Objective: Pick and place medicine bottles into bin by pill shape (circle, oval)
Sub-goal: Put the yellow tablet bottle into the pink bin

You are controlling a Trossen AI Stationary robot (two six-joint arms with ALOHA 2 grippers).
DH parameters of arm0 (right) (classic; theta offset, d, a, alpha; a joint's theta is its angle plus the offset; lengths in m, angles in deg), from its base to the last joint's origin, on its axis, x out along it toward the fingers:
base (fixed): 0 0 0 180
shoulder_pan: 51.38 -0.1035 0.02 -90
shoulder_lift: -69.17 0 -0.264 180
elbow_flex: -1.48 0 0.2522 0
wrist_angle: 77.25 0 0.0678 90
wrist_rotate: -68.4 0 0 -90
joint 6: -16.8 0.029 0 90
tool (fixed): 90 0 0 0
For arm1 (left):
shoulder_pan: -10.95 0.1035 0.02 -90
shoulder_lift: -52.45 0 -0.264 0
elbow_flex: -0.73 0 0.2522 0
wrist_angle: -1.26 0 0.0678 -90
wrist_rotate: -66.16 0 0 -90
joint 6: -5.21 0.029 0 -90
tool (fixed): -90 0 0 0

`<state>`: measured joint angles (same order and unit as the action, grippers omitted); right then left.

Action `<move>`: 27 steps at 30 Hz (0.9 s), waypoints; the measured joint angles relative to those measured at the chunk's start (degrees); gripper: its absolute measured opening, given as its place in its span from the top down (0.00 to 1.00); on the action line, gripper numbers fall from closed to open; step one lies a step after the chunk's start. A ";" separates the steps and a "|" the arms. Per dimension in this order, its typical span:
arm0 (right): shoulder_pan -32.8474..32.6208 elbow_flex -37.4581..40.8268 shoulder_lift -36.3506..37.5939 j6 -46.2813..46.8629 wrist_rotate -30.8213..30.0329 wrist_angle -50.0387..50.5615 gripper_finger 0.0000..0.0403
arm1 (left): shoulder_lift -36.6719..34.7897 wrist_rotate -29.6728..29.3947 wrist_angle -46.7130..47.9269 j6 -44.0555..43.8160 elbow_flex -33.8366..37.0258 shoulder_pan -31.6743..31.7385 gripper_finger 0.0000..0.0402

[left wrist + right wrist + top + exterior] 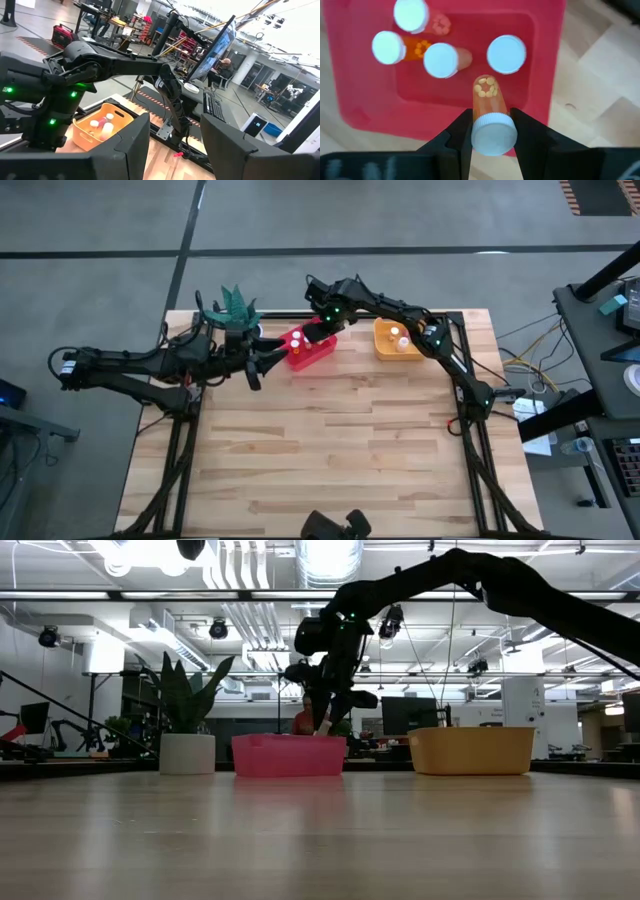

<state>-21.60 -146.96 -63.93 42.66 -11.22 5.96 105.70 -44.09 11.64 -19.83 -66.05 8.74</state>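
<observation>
My right gripper [492,134] is over the red bin [322,355] and is shut on an orange medicine bottle [487,97] with a white cap. The low view shows it just above the bin's rim [288,743]. Several white-capped bottles [440,60] stand or lie inside the red bin. The orange bin [384,345] to its right holds a few more bottles [399,337]. My left gripper [262,365] is open and empty, just left of the red bin. My right gripper pinches the bottle between its two fingers at the white cap [494,136], one finger on each side. The fingers point down from above and lie along the bottle. The bottle hangs cap up and slightly tilted, its pill-filled bottom [486,87] toward the bin's inside.
A white plant pot [187,753] with a green plant [234,308] stands at the far left, behind my left gripper. The wooden table [330,450] stretches toward the near edge. A person sits at a desk [226,65] in the room beyond.
</observation>
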 joint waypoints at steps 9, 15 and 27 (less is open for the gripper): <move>-0.02 0.00 -0.11 -1.66 -2.06 -0.40 0.73 | 0.00 -1.17 0.01 0.00 0.00 0.01 0.60; -0.15 0.06 -0.11 -2.67 -2.24 -0.90 0.73 | 0.00 -1.33 0.01 0.00 0.00 0.00 0.60; -0.28 1.49 -0.11 -3.40 -2.92 -1.00 0.73 | 0.00 -1.87 0.01 0.00 -0.02 0.00 0.60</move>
<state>-21.88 -145.46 -64.04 39.26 -14.14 4.96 105.70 -45.96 11.64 -19.83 -66.07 8.74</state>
